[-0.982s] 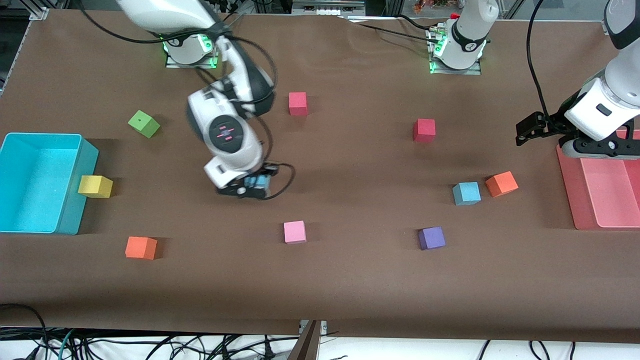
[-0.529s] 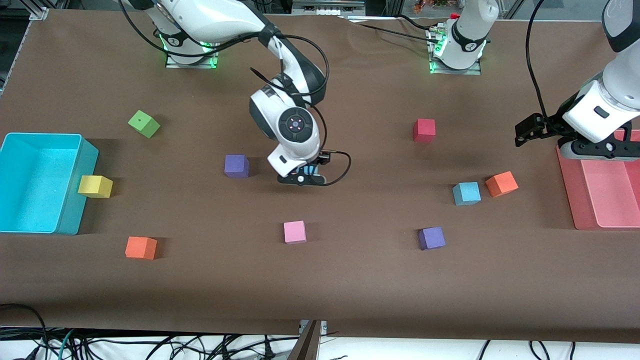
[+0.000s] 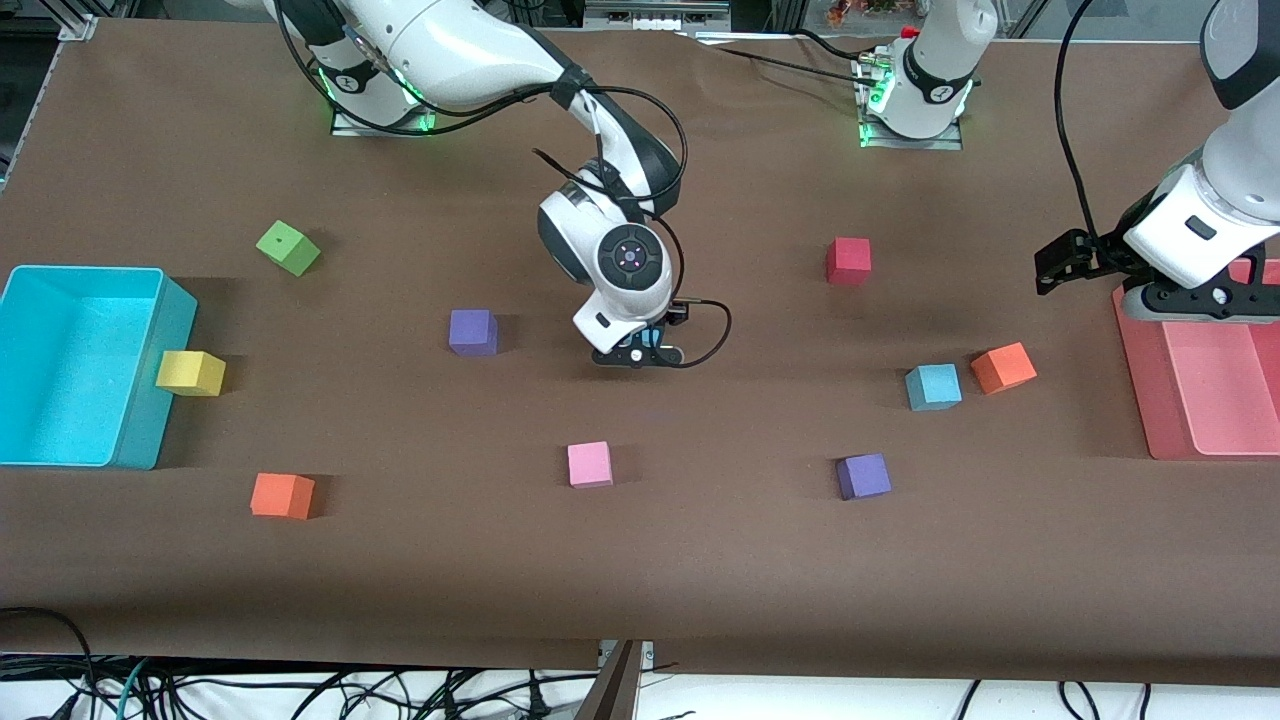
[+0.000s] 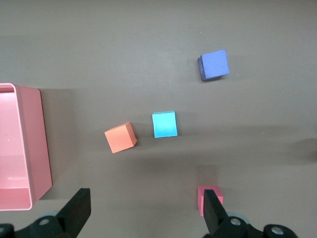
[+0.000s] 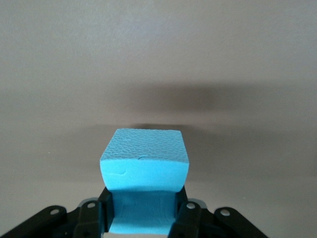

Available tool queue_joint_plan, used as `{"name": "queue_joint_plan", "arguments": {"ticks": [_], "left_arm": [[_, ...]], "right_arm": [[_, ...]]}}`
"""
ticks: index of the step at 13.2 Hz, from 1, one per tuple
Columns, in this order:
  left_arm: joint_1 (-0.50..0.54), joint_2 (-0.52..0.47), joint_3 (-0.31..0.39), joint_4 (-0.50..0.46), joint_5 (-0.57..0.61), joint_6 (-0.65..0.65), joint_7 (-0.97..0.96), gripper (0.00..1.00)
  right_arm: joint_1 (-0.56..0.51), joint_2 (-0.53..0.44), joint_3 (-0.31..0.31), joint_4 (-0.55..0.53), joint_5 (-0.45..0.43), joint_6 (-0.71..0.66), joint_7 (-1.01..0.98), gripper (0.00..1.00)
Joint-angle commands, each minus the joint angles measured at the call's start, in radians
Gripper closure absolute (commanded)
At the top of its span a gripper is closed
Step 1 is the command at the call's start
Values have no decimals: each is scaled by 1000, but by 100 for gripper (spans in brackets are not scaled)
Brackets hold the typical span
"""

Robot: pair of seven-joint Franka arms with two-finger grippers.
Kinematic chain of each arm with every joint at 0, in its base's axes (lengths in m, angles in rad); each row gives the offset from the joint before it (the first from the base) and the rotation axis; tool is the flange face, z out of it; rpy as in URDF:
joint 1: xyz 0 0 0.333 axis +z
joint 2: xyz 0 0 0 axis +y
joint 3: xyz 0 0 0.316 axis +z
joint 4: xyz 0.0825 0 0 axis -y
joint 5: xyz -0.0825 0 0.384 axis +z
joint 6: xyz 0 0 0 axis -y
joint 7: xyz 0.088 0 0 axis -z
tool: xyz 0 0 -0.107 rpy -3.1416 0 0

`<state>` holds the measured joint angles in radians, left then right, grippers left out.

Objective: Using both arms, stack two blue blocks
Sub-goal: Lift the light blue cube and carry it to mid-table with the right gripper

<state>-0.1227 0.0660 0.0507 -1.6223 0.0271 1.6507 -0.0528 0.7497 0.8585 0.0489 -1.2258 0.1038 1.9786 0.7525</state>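
At frame centre the right gripper clamped a blue block; the left gripper, mid-right, waited, fingers apart.

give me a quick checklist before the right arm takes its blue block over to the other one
1. Right gripper shut on the carried blue block: ok.
2. Carried block lifted off the table: ok.
3. Target blue block flat on the table, top bare: ok.
4. Room around the target: not ok, the orange block sits close beside it.
5. Left gripper open and waiting by the pink tray, off the target: ok.
6. Carried block square with the target: cannot tell.
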Motion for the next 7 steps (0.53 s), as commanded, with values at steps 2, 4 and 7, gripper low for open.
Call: {"name": "queue_joint_plan", "arguments": {"ticks": [2, 4, 7], "left_arm": [[-6, 0, 1, -10, 27, 14, 10, 0], [-6, 1, 1, -10, 27, 14, 10, 0], [-12, 14, 1, -10, 25, 15, 13, 0]], "right_arm": [[29, 40, -9, 35, 14, 23, 10, 100], [39, 47, -9, 35, 14, 31, 10, 100], [39, 50, -9, 37, 14, 49, 10, 0]]}}
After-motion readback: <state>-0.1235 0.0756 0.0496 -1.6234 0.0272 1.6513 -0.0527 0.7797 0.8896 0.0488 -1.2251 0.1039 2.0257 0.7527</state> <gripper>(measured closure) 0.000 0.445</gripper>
